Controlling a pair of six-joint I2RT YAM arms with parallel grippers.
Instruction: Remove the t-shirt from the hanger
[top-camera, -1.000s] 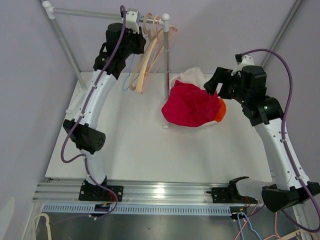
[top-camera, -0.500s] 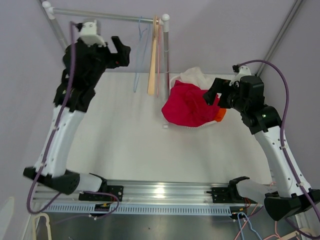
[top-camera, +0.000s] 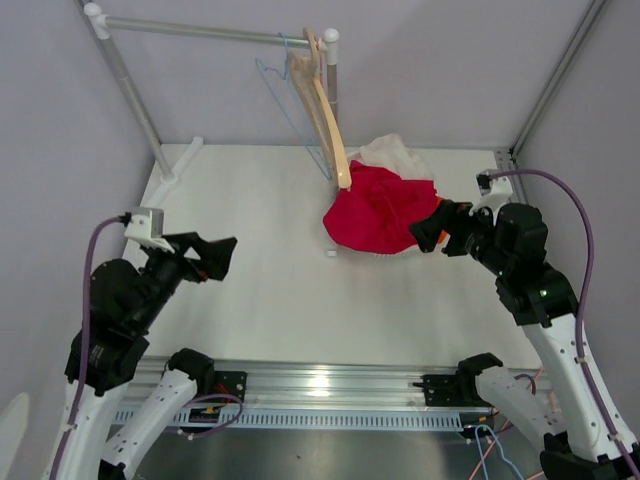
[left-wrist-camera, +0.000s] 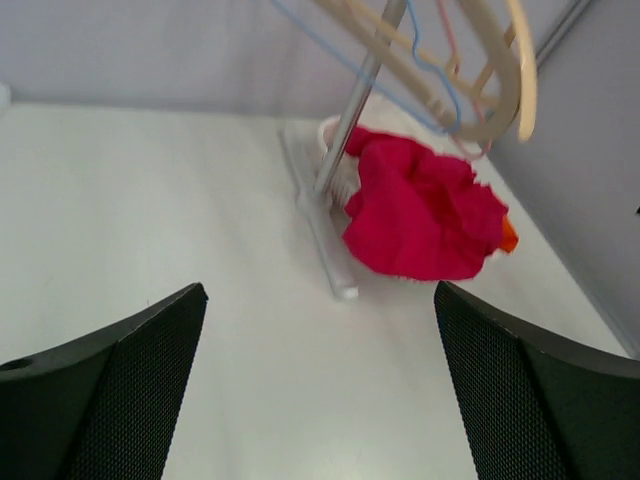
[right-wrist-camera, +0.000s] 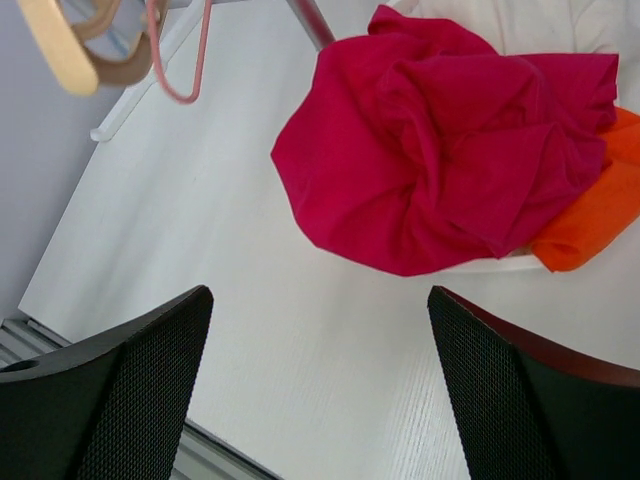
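Note:
The red t-shirt (top-camera: 380, 208) lies crumpled in a heap right of the rack post, off any hanger; it also shows in the left wrist view (left-wrist-camera: 420, 215) and the right wrist view (right-wrist-camera: 450, 170). A bare wooden hanger (top-camera: 327, 115) hangs tilted from the rail, with a blue wire hanger (top-camera: 290, 100) beside it. My left gripper (top-camera: 215, 257) (left-wrist-camera: 320, 300) is high at the front left, open and empty, far from the shirt. My right gripper (top-camera: 440, 225) (right-wrist-camera: 320, 300) hovers open and empty just right of the heap.
Under the shirt lie a white cloth (top-camera: 395, 155) and an orange cloth (right-wrist-camera: 590, 225). The rack's upright post (top-camera: 331, 100) and its foot (top-camera: 330, 252) stand beside the heap, and the rail (top-camera: 200, 28) runs along the back. A pink wire hanger (right-wrist-camera: 175, 60) hangs with the others.
My left arm came away from the rail and dropped to the front left, its gripper opening. The hangers swing to the right. My right arm drew back and down a little.

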